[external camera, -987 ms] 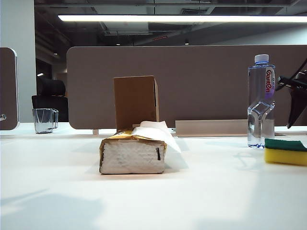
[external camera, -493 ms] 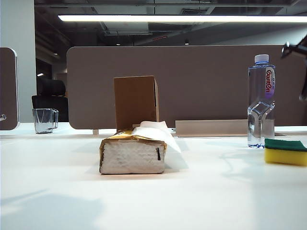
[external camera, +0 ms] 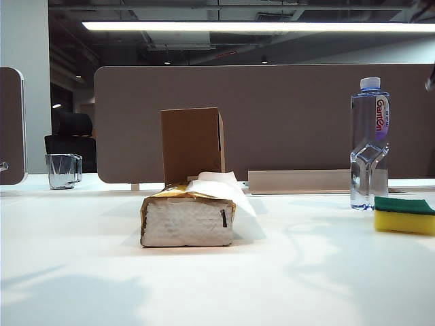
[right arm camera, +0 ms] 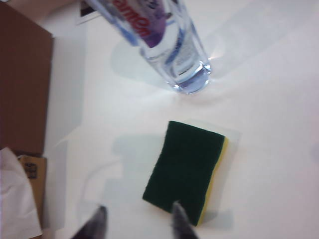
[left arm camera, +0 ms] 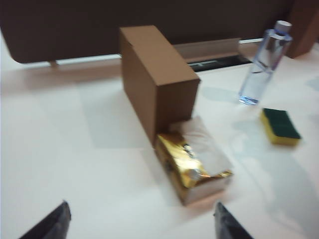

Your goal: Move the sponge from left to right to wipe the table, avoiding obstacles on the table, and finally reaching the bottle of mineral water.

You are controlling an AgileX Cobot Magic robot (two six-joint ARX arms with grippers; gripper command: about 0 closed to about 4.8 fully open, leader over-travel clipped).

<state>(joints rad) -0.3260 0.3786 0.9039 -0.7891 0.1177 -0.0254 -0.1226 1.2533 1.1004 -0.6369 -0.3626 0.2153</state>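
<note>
In the exterior view, the rectangular yellow foam sponge [external camera: 405,215] with its dark green scouring layer on top lies flat on the smooth white table [external camera: 217,278] at the far right, just beside and in front of the tall clear plastic bottle of mineral water [external camera: 370,142], which has a white cap and a purple-white label and is filled nearly to the neck. Near the middle, the gold-wrapped pack of white tissues [external camera: 188,217] has 1 sheet sticking out, and the upright plain brown cardboard box [external camera: 192,144] stands close behind it. A clear glass mug [external camera: 64,170] stands at the far left, looking empty. The left wrist view shows the left gripper [left arm camera: 139,221] held above the table, its 2 dark fingertips [left arm camera: 50,224] spread wide with nothing between them; box, tissues, bottle and sponge lie beyond it. In the right wrist view, the right gripper [right arm camera: 137,219] hangs above the sponge, apart from it, its 2 blurred fingertips [right arm camera: 179,216] a modest gap apart and holding nothing; the bottle's base stands near the sponge.
</note>
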